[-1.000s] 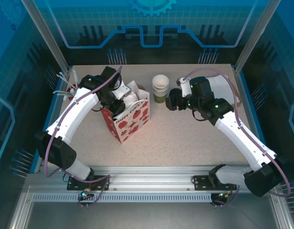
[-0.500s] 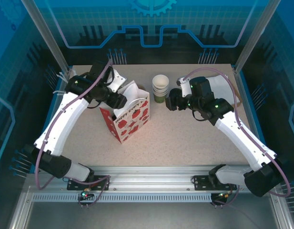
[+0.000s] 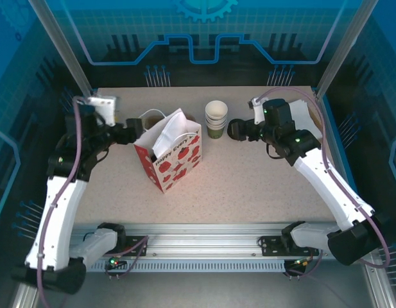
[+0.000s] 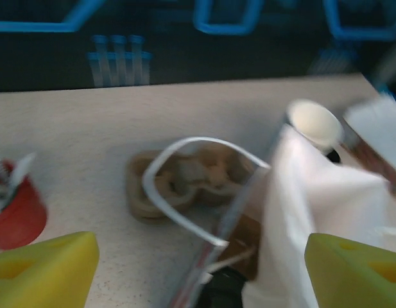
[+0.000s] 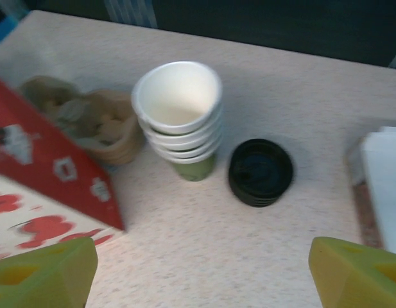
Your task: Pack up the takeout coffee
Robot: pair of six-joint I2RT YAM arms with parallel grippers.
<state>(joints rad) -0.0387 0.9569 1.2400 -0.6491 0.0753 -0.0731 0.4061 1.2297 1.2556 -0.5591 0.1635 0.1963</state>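
- Top external: left gripper [image 3: 130, 130] hangs just beside the left edge of the red-and-white gift bag [image 3: 175, 157], outside it, with its jaws apart and nothing in them.
- Right gripper [image 3: 235, 128] hovers just right of the stack of lidless cups [image 3: 215, 115], also spread and empty. The bag stands upright on the table [image 3: 249, 186] with white paper poking out of its top.
- Left wrist: yellow fingers [image 4: 43, 266] sit at the two lower corners of the frame, wide apart, with nothing held between them. Below the camera are the bag's white handle loop [image 4: 185, 160] and the white paper [image 4: 313, 199].
- A dark rounded shape [image 4: 220, 285] lies low in the bag's mouth. Judgement: this is the black lid of the takeout coffee, so the cup is inside the bag. It is too blurred to be sure, or to tell whether it stands upright.
- A cardboard cup carrier [image 4: 185, 183] lies on the table beyond the bag.
- Right wrist: the fingers are spread and empty. Underneath are the cup stack and, just beside it, the loose stack of black lids [image 5: 260, 172]. A corner of the bag is at the left.
- Step in hand (judgement): placing looks done and the release is finished, with the left arm clear of the bag.
- Next move calls for keeping both arms away from the bag rim and handle so nothing tips. The right arm should leave the spare cups and lids alone.
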